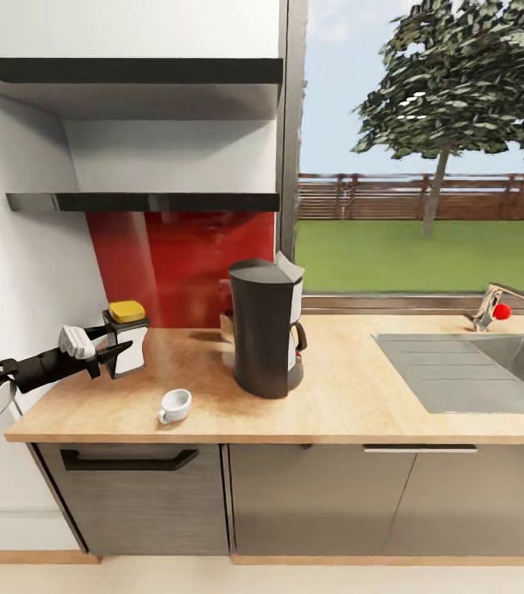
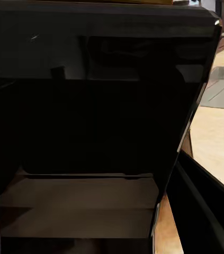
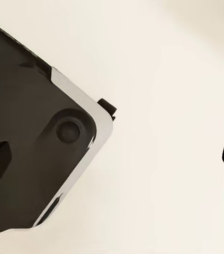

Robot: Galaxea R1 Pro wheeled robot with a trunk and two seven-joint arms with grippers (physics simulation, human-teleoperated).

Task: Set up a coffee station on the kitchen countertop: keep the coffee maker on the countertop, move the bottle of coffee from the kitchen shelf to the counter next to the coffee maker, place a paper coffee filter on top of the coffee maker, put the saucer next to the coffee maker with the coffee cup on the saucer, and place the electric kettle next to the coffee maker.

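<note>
— What's around the left end effector [image 1: 115, 345]?

— It is pinching the bottle of coffee [image 1: 128, 338], fingers on either side of the black body, at the tabletop's [image 1: 336, 388] far left. The white wall is at its nine o'clock and the red splashback [image 1: 179, 260] at its one o'clock. The coffee cup [image 1: 175, 405] sits at its five o'clock, near the front edge, and the coffee maker [image 1: 266, 327] stands well apart at three o'clock.

— Any open room?

— Bare wood between bottle and coffee maker, and more from the coffee maker across to the sink [image 1: 480, 367] and tap [image 1: 493, 305]. The black kitchen shelf [image 1: 142, 201] hangs overhead.

— And the right end effector?

— I cannot tell; its wrist view gives pale floor and a dark robot part.
</note>
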